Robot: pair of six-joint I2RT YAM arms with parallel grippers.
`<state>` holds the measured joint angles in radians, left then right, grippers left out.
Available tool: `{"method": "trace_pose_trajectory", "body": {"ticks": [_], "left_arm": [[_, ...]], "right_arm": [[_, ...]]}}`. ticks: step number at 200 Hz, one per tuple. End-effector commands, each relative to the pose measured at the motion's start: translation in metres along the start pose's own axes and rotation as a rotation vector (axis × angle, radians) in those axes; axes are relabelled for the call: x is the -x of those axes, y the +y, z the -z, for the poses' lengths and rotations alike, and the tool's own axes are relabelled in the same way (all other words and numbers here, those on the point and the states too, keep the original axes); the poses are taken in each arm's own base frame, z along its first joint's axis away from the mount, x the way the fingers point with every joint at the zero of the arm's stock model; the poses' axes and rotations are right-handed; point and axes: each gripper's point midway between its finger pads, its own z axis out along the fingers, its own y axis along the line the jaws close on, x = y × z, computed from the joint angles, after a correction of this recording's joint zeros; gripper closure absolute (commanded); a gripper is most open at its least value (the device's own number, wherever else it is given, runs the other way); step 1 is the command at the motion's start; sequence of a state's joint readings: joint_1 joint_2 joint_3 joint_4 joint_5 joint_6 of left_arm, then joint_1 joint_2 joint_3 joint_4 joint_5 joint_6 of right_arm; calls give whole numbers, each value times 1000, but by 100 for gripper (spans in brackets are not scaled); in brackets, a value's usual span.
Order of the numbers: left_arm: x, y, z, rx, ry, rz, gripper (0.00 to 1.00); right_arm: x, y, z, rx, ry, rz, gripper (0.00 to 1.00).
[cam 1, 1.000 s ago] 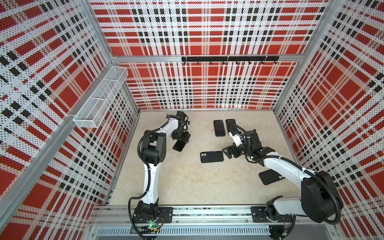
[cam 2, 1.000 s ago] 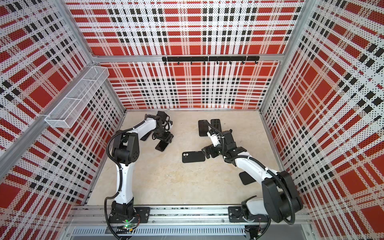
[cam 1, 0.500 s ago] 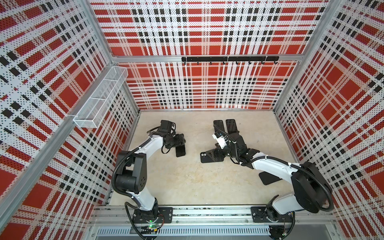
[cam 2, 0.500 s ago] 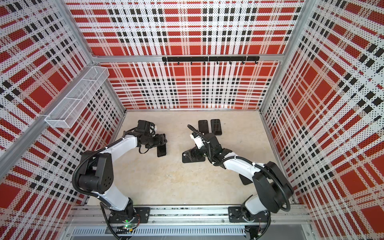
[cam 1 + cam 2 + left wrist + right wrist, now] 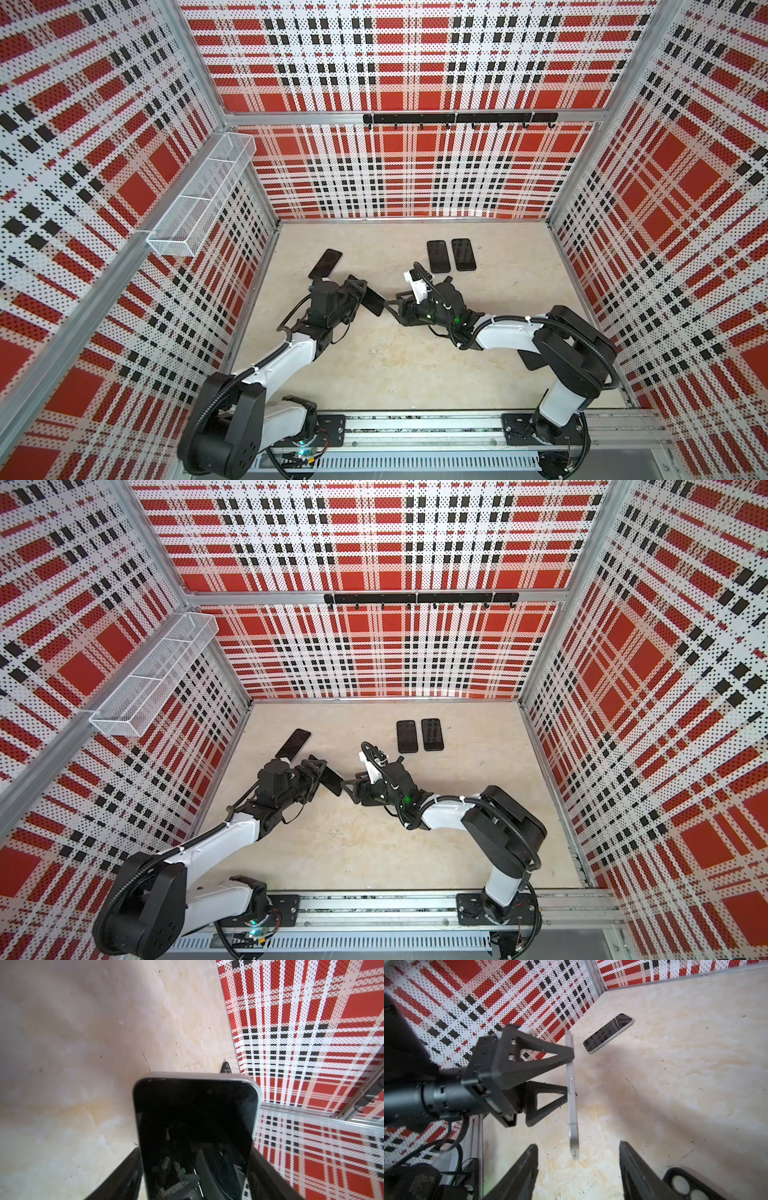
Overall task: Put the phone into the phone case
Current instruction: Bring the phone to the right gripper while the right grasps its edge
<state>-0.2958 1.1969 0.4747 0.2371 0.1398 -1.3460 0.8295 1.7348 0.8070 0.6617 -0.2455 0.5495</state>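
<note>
Black phone case (image 5: 686, 1188), corner only

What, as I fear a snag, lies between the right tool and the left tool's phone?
Nothing: the right wrist view shows only bare table between right tool and phone.

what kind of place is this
Probably a robot test cell: perforated plaid walls box in a tabletop, two arms bolted to a front rail, with phones laid out.
</note>
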Motion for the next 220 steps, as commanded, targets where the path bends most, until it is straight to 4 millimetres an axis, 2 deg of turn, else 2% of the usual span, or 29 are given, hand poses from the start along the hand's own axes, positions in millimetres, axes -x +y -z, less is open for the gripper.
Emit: {"method": "trace_pose_trajectory", "body": {"ticks": [1, 27, 46, 78, 124, 155, 189, 203, 220], "left_arm": [[4, -20, 6, -89, -44, 178, 100], [1, -9, 10, -76, -66, 267, 100], [1, -4, 11, -72, -78, 304, 100], [1, 2, 9, -64, -81, 326, 100], [1, -3, 9, -88, -78, 342, 100], [1, -4, 9, -88, -77, 340, 100], [-1, -5, 9, -98, -69, 340, 100], [-2, -5, 8, -99, -64, 338, 100], [-3, -6, 7, -103, -59, 328, 100]], "right_arm": [[17, 6, -10, 31, -74, -25, 41], [15, 6, -19, 49, -79, -32, 47], [12, 13, -26, 78, -74, -35, 55], [-1, 26, -35, 106, -41, -33, 59], [-14, 25, -42, 111, -12, -53, 58], [-15, 24, -43, 114, -15, -53, 61], [-14, 23, -41, 109, -25, -51, 78], [-12, 24, -40, 107, -30, -47, 89], [-11, 26, -40, 113, -32, -43, 94]]}}
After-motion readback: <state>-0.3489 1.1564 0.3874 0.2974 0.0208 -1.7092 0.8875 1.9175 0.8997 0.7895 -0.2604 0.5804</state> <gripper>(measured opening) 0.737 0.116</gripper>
